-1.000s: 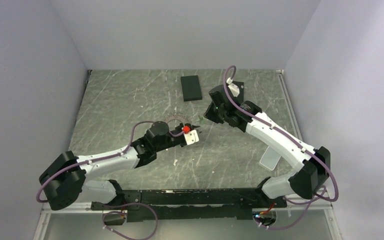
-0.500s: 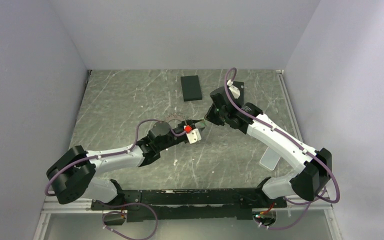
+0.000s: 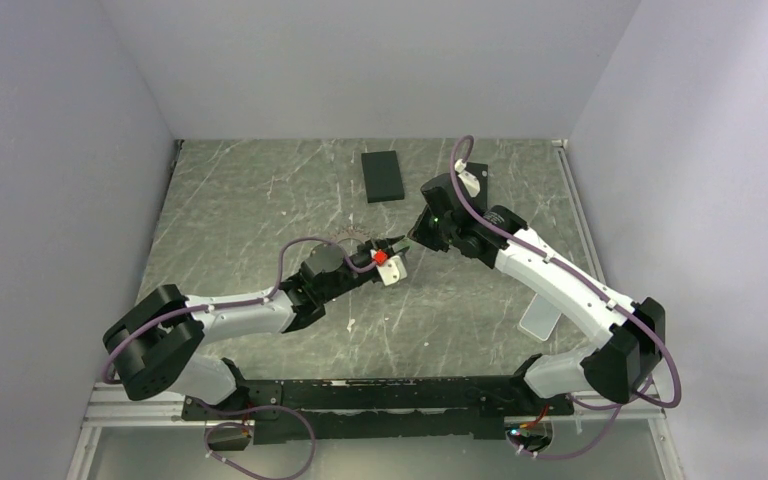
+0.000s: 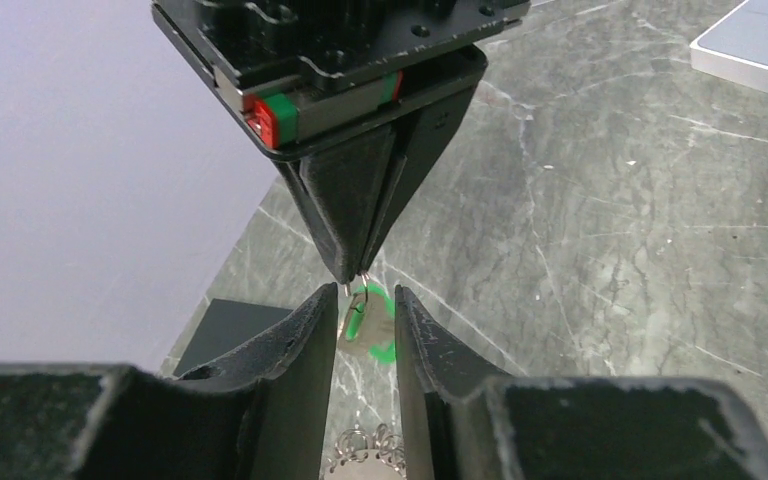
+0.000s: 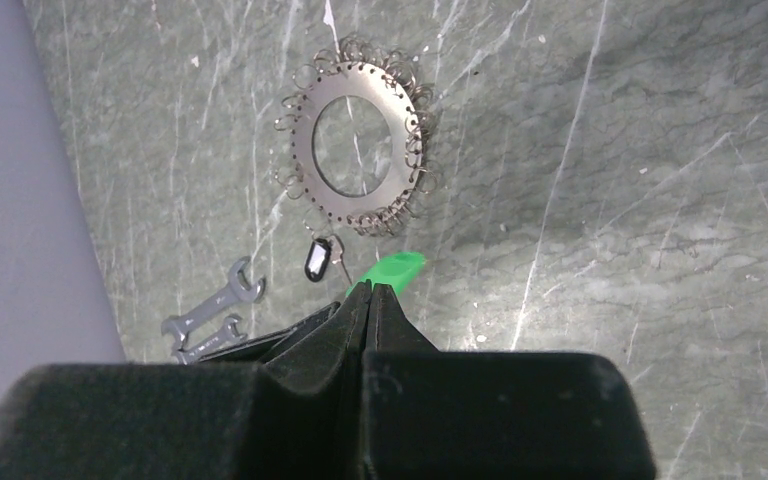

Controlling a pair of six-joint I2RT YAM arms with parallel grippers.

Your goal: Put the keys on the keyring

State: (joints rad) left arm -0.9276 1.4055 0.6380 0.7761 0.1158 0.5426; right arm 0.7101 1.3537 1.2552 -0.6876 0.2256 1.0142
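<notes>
The keyring (image 5: 355,150), a toothed metal disc with an open centre and small wire loops round its rim, lies flat on the marble table; the left arm partly covers the keyring (image 3: 344,237) in the top view. My right gripper (image 5: 370,288) is shut on the small wire loop of a green key (image 5: 392,268) and holds it above the table. My left gripper (image 4: 363,292) sits just under the right gripper (image 4: 353,275), jaws apart, with the green key (image 4: 368,322) showing in the gap. A black-tagged key (image 5: 318,259) lies beside the keyring.
Two small grey wrenches (image 5: 208,312) lie left of the black-tagged key. A flat black box (image 3: 382,175) rests at the back of the table. A pale flat piece (image 3: 541,318) lies beside the right arm. Grey walls close in the left, back and right sides.
My left arm has stretched forward and brought its gripper up to the right gripper's tips. The left jaws widened a little, then narrowed again. The right arm has hardly moved.
</notes>
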